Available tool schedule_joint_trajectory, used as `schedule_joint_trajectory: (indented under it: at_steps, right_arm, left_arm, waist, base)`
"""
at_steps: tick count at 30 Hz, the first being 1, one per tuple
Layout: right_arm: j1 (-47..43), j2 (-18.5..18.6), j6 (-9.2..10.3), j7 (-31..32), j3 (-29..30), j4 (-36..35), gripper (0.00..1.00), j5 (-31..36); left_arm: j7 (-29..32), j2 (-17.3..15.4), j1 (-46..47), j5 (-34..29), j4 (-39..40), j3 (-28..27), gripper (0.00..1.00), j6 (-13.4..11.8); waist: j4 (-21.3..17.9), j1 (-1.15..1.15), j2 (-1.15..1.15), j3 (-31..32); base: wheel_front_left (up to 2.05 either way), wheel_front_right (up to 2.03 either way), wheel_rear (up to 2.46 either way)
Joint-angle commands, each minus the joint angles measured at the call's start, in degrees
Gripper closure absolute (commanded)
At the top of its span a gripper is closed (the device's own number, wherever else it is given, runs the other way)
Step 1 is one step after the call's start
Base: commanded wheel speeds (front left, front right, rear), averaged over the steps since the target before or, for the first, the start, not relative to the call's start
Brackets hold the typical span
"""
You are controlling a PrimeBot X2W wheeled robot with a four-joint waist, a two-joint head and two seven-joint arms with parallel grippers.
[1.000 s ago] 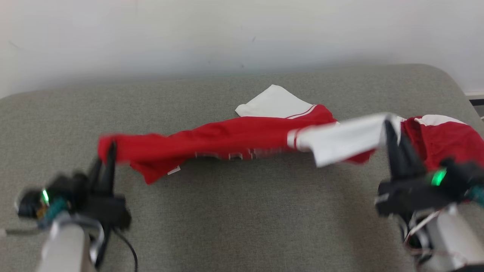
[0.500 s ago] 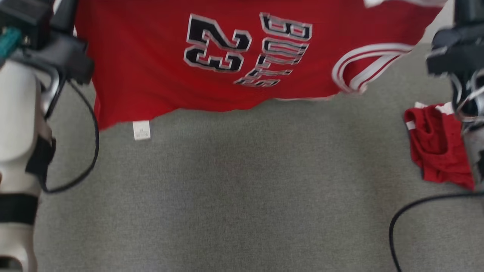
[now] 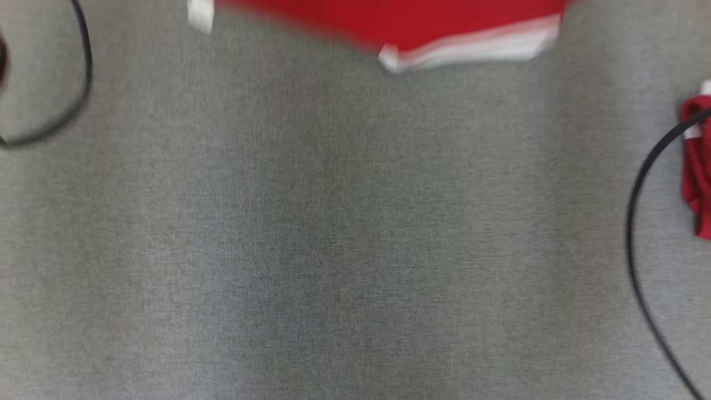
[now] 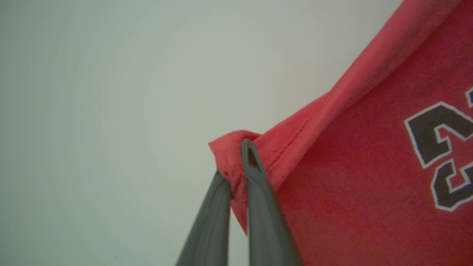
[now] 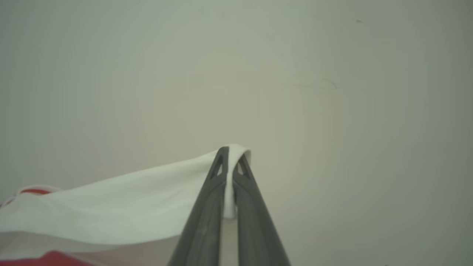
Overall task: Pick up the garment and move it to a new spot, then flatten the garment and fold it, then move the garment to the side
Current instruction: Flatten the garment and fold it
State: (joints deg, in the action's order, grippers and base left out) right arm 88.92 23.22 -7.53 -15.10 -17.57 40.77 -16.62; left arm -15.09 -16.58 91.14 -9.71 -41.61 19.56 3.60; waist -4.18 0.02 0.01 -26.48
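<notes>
Left end effector [image 4: 236,162] is clamped on a bunched corner of the red fabric jersey with black, white-edged numerals [image 4: 351,177]. The right end effector [image 5: 232,155] is pinched tight on its white sleeve [image 5: 129,207]. The jersey hangs between them, its blurred lower edge above the grey fabric-covered bench [image 3: 333,222]. A crumpled red cloth [image 3: 697,166] lies at the bench's right.

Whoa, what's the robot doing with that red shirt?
The robot holds a red jersey with black numbers and white trim up by two spots. Its left gripper is shut on a red corner, and its right gripper is shut on a white edge. In the head view the jersey's lower edge hangs over the grey fabric surface. Another crumpled red garment lies at that view's right edge.
</notes>
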Motion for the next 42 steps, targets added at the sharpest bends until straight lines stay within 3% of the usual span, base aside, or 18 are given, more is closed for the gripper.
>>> schedule_joint_trajectory:
  at_steps: [1, 5, 8, 15, 21, 28, 42]
  right_arm:
    - [2.5, -0.5, 0.09, 0.0, 1.7, 0.1, 1.00, 1.7]
    - [6.9, -1.4, 0.09, 0.0, 8.6, -2.2, 1.00, 7.2]
    - [4.8, -2.2, 0.09, 0.0, 10.0, -4.1, 1.00, 9.5]
    - [-5.1, -1.7, 0.09, 0.0, 8.8, -5.7, 1.00, 4.8]
    - [-20.1, 1.3, 0.09, 0.0, 4.2, -10.1, 1.00, -2.6]
    - [-41.1, 3.6, 0.11, -0.1, 4.0, -15.0, 1.00, -10.0]
    - [-72.1, 2.3, 0.17, -0.1, 2.0, -18.2, 1.00, -16.9]
  left_arm:
    - [-0.1, -0.2, 2.1, 0.4, 0.3, 0.0, 1.00, -0.8]
    - [-0.1, -1.0, 5.7, 1.7, 1.9, 0.1, 1.00, -2.0]
    - [0.0, -1.9, 3.9, 3.0, 3.9, 0.1, 1.00, -2.4]
    - [0.0, -3.1, -5.9, 8.0, 5.1, -0.4, 1.00, -2.5]
    - [0.0, -1.8, -19.5, 13.2, 6.9, -2.9, 1.00, -3.6]
    - [0.0, 2.2, -39.6, 17.3, 10.2, -7.7, 1.00, -5.7]
    - [0.0, 8.6, -66.5, 17.0, 9.0, -16.6, 1.00, -3.8]
  waist:
    - [1.2, -0.02, -0.01, -4.3]
    - [0.8, -0.02, -0.01, -3.5]
    - [0.4, -0.02, -0.01, -2.8]
    - [0.5, -0.02, -0.01, -4.2]
    - [0.9, -0.02, -0.01, -4.0]
    - [1.2, -0.02, -0.01, 0.5]
    - [-1.9, -0.02, -0.01, 15.7]
  base:
    - [0.00, 0.00, 0.00]
    - [0.00, 0.00, 0.00]
    - [0.00, 0.00, 0.00]
    - [0.00, 0.00, 0.00]
    - [0.00, 0.00, 0.00]
    - [0.00, 0.00, 0.00]
    - [0.00, 0.00, 0.00]
